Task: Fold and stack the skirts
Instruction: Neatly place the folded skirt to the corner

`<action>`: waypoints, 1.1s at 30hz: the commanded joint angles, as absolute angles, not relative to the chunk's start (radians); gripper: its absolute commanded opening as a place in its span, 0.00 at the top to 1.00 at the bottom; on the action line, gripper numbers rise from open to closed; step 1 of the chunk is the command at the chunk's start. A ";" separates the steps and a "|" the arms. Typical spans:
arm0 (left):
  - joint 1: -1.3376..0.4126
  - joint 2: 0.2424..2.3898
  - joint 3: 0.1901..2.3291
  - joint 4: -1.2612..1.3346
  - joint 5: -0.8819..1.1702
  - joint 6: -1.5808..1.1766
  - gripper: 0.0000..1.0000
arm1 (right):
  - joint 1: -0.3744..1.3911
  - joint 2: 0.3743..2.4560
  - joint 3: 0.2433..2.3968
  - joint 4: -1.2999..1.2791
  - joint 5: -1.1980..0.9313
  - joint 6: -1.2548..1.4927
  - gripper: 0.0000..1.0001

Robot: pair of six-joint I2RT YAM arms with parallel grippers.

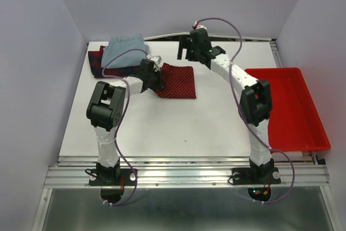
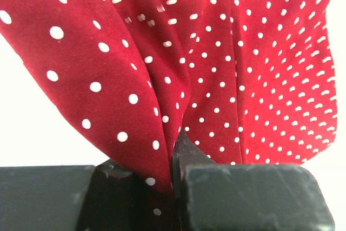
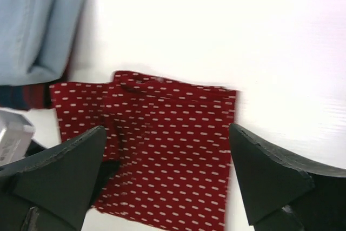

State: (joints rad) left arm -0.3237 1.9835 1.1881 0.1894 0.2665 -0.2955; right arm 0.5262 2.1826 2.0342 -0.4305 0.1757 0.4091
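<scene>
On the table (image 1: 162, 128): all three skirts lie toward the far side. The blue skirt (image 1: 125, 48) sits folded on the plaid skirt (image 1: 97, 61) at the far left corner. The dotted skirt (image 1: 179, 83) lies just right of that pile, near the middle.
Risk to the pile: if you drag the dotted skirt across instead of lifting it clear, I judge its edge can catch the blue skirt and push the pile askew.
Risk to the fold: you hold the dotted skirt at one edge only. Expect the layers to fall open and the free side to droop once it leaves the table, and a quick swing would make that worse.
Risk at the pinch: the cloth is bunched where it is caught, and you cannot tell how many layers are in the grip. If only the top one is held, the rest may stay behind.
Look of the dotted skirt: it is dark red with small white dots, thin and limp. It is folded to a rough square, flat on its right side and puckered into a ridge at its left edge.
Left gripper (image 2: 175, 166): it is clamped tight on that left edge, with the cloth rising from between the jaws.
Right gripper (image 3: 167, 128): its fingers are spread wide and carry nothing. It hovers over the dotted skirt's far side, so watch that your arms do not cross.
</scene>
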 commanded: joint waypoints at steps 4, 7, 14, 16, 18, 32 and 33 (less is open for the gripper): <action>-0.362 2.109 1.564 -0.213 -0.098 0.095 1.00 | 0.399 2.010 1.780 -0.387 0.146 0.351 0.00; -0.360 2.161 1.685 -0.299 -0.169 0.164 1.00 | 0.371 1.964 1.701 -0.367 0.126 0.359 0.00; -0.350 2.259 1.989 -0.393 -0.218 0.190 1.00 | 0.327 1.911 1.565 -0.347 0.098 0.361 0.00; -0.347 2.273 2.071 -0.411 -0.210 0.189 1.00 | 0.327 1.905 1.540 -0.341 0.095 0.354 0.00; -0.345 2.266 2.115 -0.416 -0.204 0.186 1.00 | 0.327 1.901 1.529 -0.341 0.091 0.354 0.00; -0.290 2.235 2.318 -0.469 -0.091 0.127 1.00 | 0.327 1.913 1.505 -0.336 0.064 0.359 0.00; -0.284 2.232 2.318 -0.469 -0.087 0.126 1.00 | 0.327 1.914 1.503 -0.336 0.064 0.359 0.00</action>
State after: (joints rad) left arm -0.3218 2.3066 2.2608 -0.4759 -0.1055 0.1486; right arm 0.3332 1.9491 1.5043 -0.3801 0.0738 0.3653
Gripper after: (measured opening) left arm 0.221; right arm 0.999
